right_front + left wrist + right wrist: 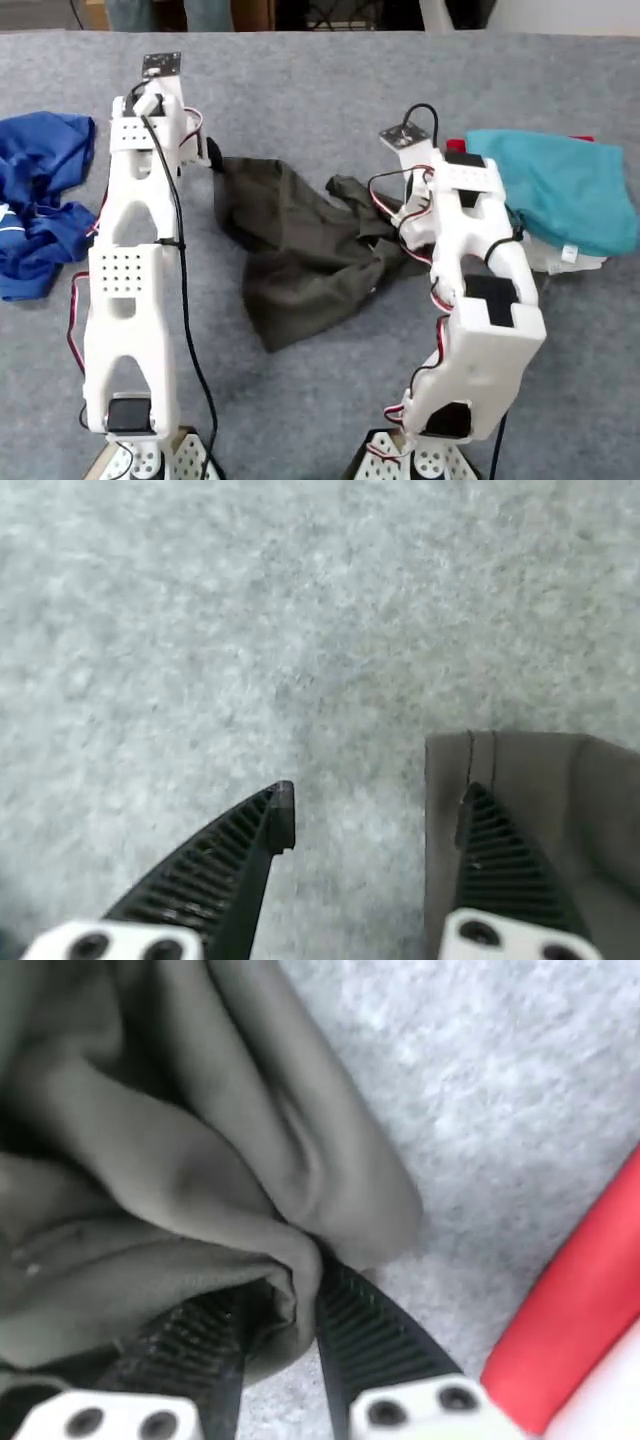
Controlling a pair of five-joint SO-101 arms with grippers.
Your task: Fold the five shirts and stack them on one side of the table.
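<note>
We see our right gripper (297, 1295) pinched shut on a bunched fold of the olive shirt (300, 255) — our left gripper (378, 798) gapes wide, one finger over that shirt's corner. A teal shirt (550, 185) lies outside the right arm, and a crumpled blue shirt (40, 190) outside the left.

Left end effector (378, 790) hung low over the desk (250, 610), which had a grey, felt-like surface. Its two black ribbed fingers (250, 850) were spread well apart. One tip was over bare desk. The other lay over the stitched corner of an olive-grey shirt (545, 770), which was flat there with a straight edge. Contact with the cloth could not be judged.
</note>
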